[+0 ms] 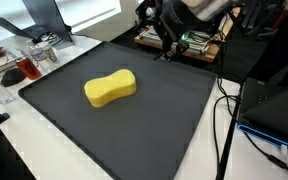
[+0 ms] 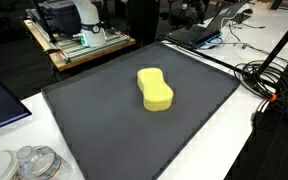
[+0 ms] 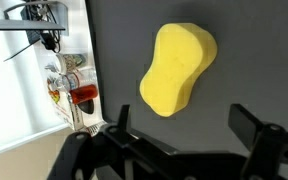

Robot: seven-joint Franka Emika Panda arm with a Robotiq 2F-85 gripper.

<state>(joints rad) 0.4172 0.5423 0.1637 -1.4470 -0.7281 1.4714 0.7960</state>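
Observation:
A yellow peanut-shaped sponge [image 1: 110,88] lies near the middle of a dark grey mat [image 1: 164,120]. It shows in both exterior views [image 2: 155,89] and in the wrist view [image 3: 177,68]. My gripper [image 3: 184,125] hangs above the mat, open and empty. Its two black fingers are wide apart and the sponge is just beyond them, not touched. In an exterior view the gripper [image 1: 166,46] hovers at the far edge of the mat, away from the sponge.
A glass with red liquid [image 1: 26,68] and clear containers stand off the mat's edge, also in the wrist view [image 3: 79,95]. A clear container and a white-lidded tub sit at a corner. Cables [image 2: 274,80] and a laptop [image 2: 199,35] lie beside the mat.

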